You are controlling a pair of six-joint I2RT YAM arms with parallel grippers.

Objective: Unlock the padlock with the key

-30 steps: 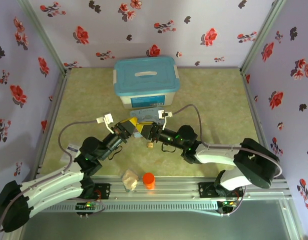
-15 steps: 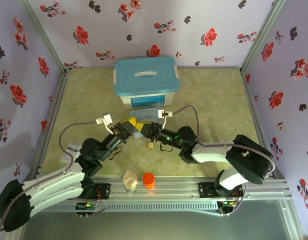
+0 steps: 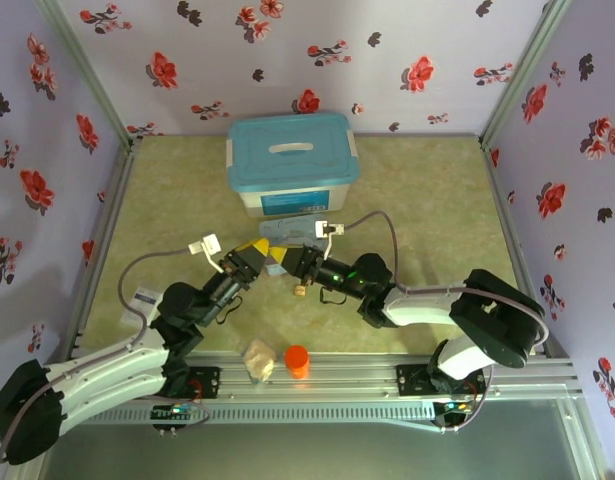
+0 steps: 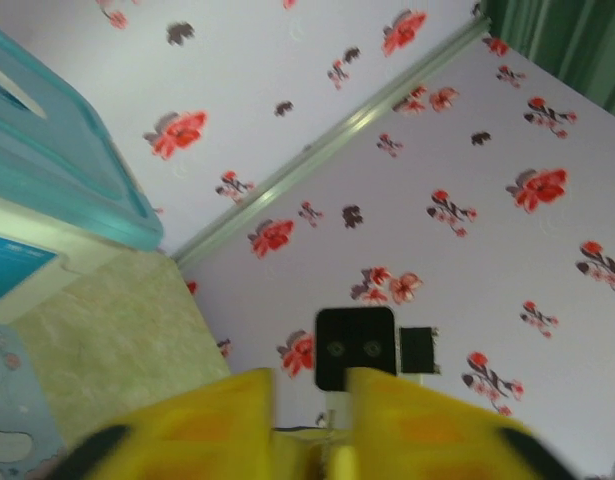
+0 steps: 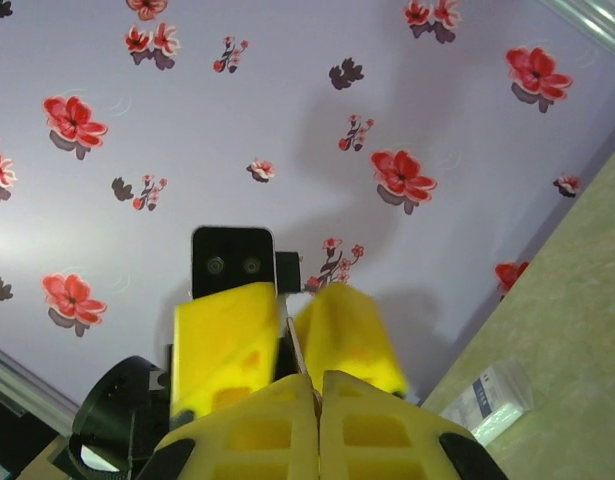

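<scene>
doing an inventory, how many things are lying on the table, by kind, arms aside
teal-lidded box: 1
pale blue tin: 1
brass padlock: 1
orange cylinder: 1
beige lump: 1
white packet: 1
small light-blue and white box: 1
total: 7

We count two arms and two yellow-fingered hands: one left hand (image 3: pixel 260 250) and one right hand (image 3: pixel 284 260). On the single worktop (image 3: pixel 427 230) we count one teal-lidded storage box (image 3: pixel 290 160), one flat light-blue printed tin (image 3: pixel 299 228), one orange cylinder (image 3: pixel 297 359), one beige lump (image 3: pixel 258 359), one white packet (image 3: pixel 144 296), one small light-blue and white box and one brass padlock (image 3: pixel 300 291). We count one key (image 5: pixel 293 352), a thin sliver.
</scene>
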